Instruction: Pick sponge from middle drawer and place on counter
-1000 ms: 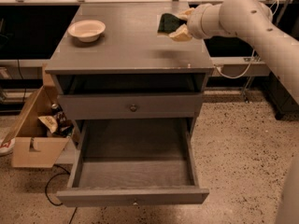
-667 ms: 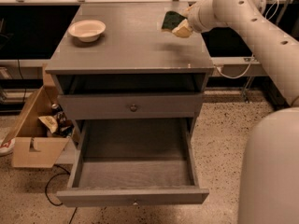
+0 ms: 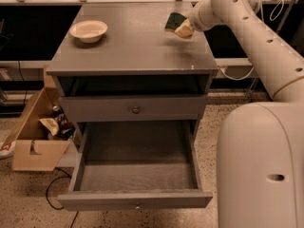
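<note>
Cream, rounded arm (image 3: pixel 256 37) with small dark holes; pale tool (image 3: pixel 184 29) above counter (image 3: pixel 133 46).

The tabletop (image 3: pixel 137 46) is a flat grey slab, a little glossy, with small pale chips along its front edge. Only one thing lies directly on it: a cream bowl (image 3: pixel 89 31), upright, near the back left corner. Over the back right part hangs the pincer (image 3: pixel 183 29), clamped on the sponge (image 3: pixel 174 21), which is tilted and apart from the surface.

Bowl (image 3: pixel 89 31), cardboard box (image 3: pixel 35 137), top drawer (image 3: pixel 135 109)
Bowl upright; box open, cluttered, on speckled floor (image 3: pixel 28 203); drawer partly open.
</note>
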